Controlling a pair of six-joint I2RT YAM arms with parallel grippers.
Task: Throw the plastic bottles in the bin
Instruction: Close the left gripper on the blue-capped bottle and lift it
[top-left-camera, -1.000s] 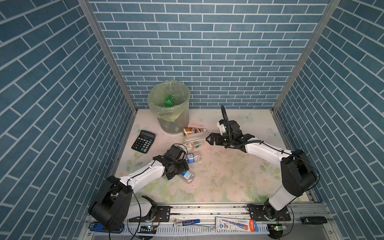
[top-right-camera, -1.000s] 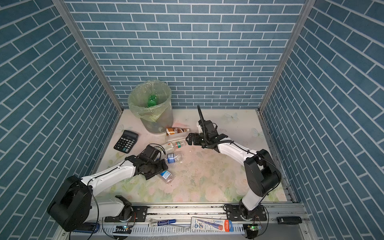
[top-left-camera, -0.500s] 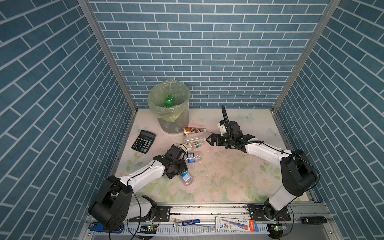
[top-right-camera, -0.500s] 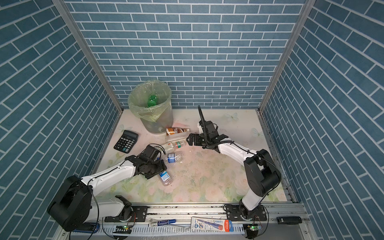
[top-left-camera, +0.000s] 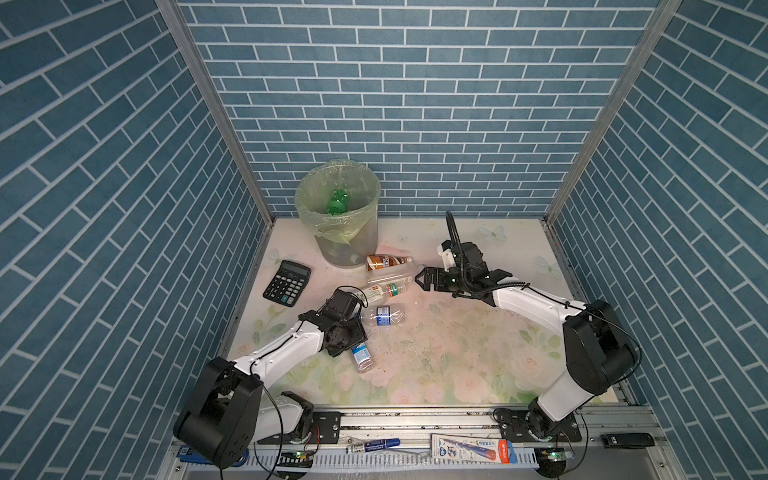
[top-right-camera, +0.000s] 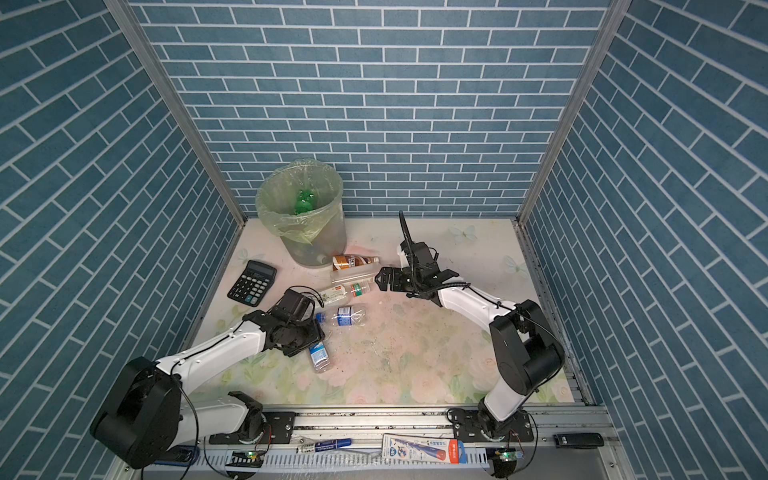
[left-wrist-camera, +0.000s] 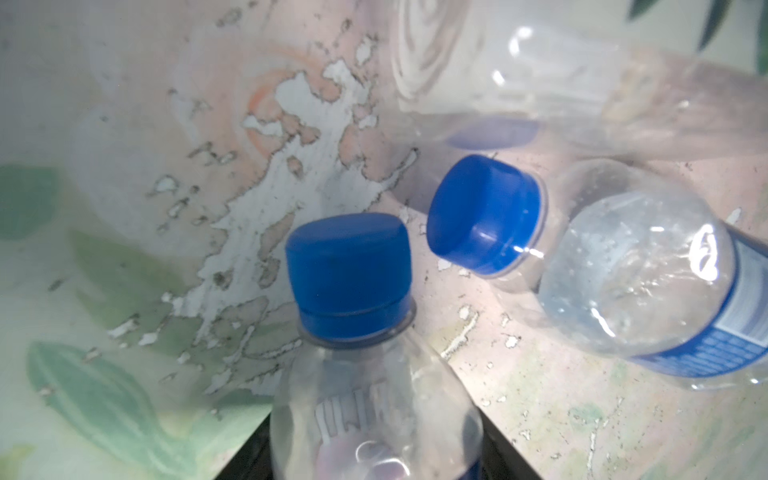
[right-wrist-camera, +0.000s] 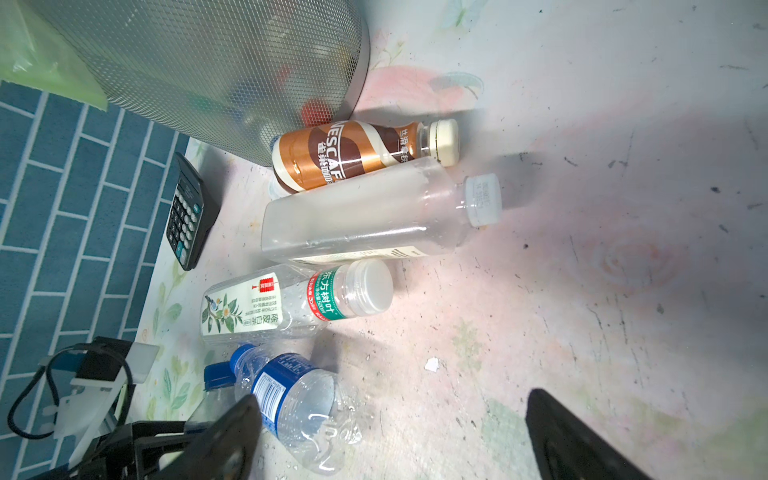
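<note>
Ok so my left hand (top-left-camera: 350, 337) is down low on the flowery bench (top-left-camera: 457, 357), jaws on either side of a small clear plastic bottle with a blue cap and blue label (left-wrist-camera: 374, 415) that's lying there. Honestly I can't tell from the wrist view whether I'm squeezing it or just straddling it. Just beside its cap, not touching, is the cap of a crumpled clear bottle with a blue label (top-left-camera: 384, 314), also on its side. My right hand (top-left-camera: 420, 279) is spread wide with nothing in it, close to the cap ends of a frosted square bottle (right-wrist-camera: 365, 212) and a clear tea bottle with a white-and-green label (right-wrist-camera: 282, 303). Behind those, a brown-wrapped coffee bottle (right-wrist-camera: 349, 153) lies against the foot of the round translucent grey bin with the pale green bag (top-left-camera: 357, 245), which stands at the back left of the bench. One green bottle (top-left-camera: 337, 202) is already inside it. A black calculator (top-left-camera: 287, 283) sits off to the left, near the wall.
</note>
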